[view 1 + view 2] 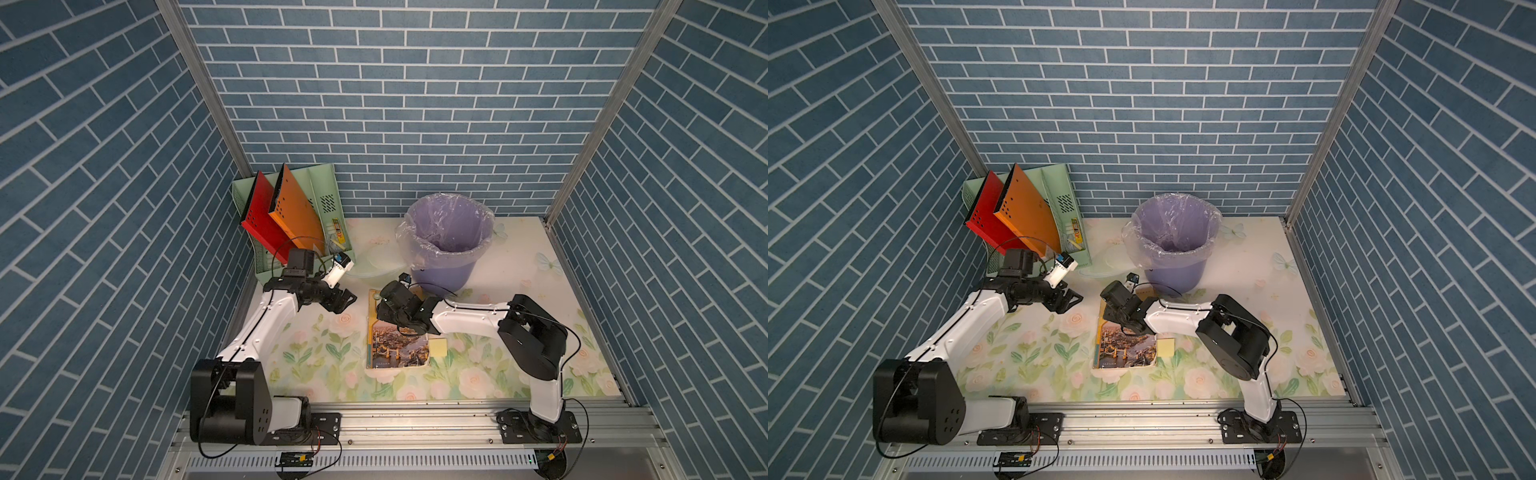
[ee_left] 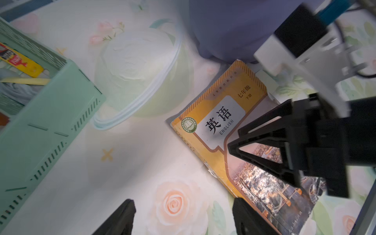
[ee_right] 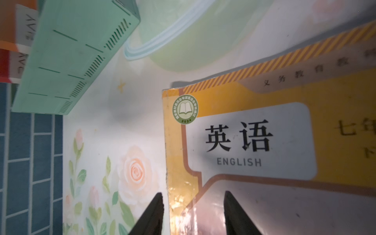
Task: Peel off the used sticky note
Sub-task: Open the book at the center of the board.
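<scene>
- Sticky note: yellow and unpeeled, it pokes out past the 3 o'clock edge of the textbook, low on that edge. The clock sits on the table, with 12 at the back wall. Can't tell if it's stuck to the cover or an inner page.
- Textbook lies flat, cover up, mid-table. Purple bin is just behind it at 12, likely the drop point for the note.
- Right gripper: jaws part-way apart with nothing between them, low over the book's 11 o'clock corner. One fingertip is over the cover, the other over the tablecloth. Looks like a hold-down, so the book doesn't lift with the note. Can't tell if it touches the cover.
- Left gripper: jaws wide, empty, hovering over the cloth at the book's 10 o'clock, well apart from the note.
- Judgement: peel not started, and neither gripper is near the note.
- Risk: the note is thin. The jaws must catch the overhanging free edge or they'll pinch pages instead.
</scene>
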You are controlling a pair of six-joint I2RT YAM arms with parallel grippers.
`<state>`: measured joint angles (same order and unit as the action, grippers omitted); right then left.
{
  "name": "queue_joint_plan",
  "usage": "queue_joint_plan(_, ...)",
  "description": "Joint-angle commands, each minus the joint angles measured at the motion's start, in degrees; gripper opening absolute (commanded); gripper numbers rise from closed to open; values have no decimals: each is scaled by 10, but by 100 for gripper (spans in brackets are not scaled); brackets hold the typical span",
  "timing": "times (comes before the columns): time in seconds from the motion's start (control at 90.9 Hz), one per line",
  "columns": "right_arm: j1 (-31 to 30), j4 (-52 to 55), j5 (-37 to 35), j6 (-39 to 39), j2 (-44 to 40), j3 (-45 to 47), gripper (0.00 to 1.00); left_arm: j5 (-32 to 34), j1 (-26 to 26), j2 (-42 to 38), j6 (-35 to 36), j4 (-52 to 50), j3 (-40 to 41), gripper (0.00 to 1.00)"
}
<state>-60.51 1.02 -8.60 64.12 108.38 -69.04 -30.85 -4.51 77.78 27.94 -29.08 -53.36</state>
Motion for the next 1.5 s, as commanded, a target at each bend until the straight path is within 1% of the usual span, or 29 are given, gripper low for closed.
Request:
queue_joint_plan(0.0,8,-48,-35,-41,-105,87,54,44,-11,30,-22,50,24,76)
queue_joint_plan(0.011,18,-74,-26,-44,-125,117,54,46,-11,32,-23,52,25,75)
queue_joint_plan(0.022,18,-74,-26,-44,-125,117,54,48,-11,37,-24,55,27,74)
queue_joint_plan(0.077,44,-135,8,-53,-161,186,54,55,-17,55,-29,68,32,71)
queue_joint_plan(0.121,55,-154,23,-65,-170,206,54,61,-26,68,-32,80,37,71)
queue_joint_plan(0.242,81,-157,29,-111,-169,228,54,78,-59,101,-38,102,40,69)
queue_joint_plan(0.396,111,-206,48,-119,-146,260,54,90,-86,148,-51,117,21,68)
queue_joint_plan(0.561,121,-225,66,-120,-110,254,54,104,-104,181,-56,123,12,64)
queue_joint_plan(0.682,129,-243,82,-118,-97,258,57,116,-112,198,-57,124,8,62)
queue_joint_plan(0.825,147,-256,93,-118,-101,271,61,135,-119,209,-55,124,2,60)
queue_joint_plan(0.946,162,-278,108,-119,-113,290,61,147,-125,213,-52,121,-1,59)
queue_joint_plan(1.111,178,-301,127,-117,-95,291,61,158,-131,215,-48,118,-6,58)
queue_joint_plan(1.144,178,-303,143,-117,-92,288,61,159,-131,214,-48,117,-7,58)
queue_joint_plan(1.199,178,-311,149,-117,-88,286,61,161,-131,211,-48,118,-6,58)
queue_joint_plan(1.32,176,-332,165,-110,-77,283,59,165,-133,210,-47,118,-6,58)
queue_joint_plan(1.485,173,-370,183,-80,-61,290,54,168,-134,208,-44,118,-4,58)
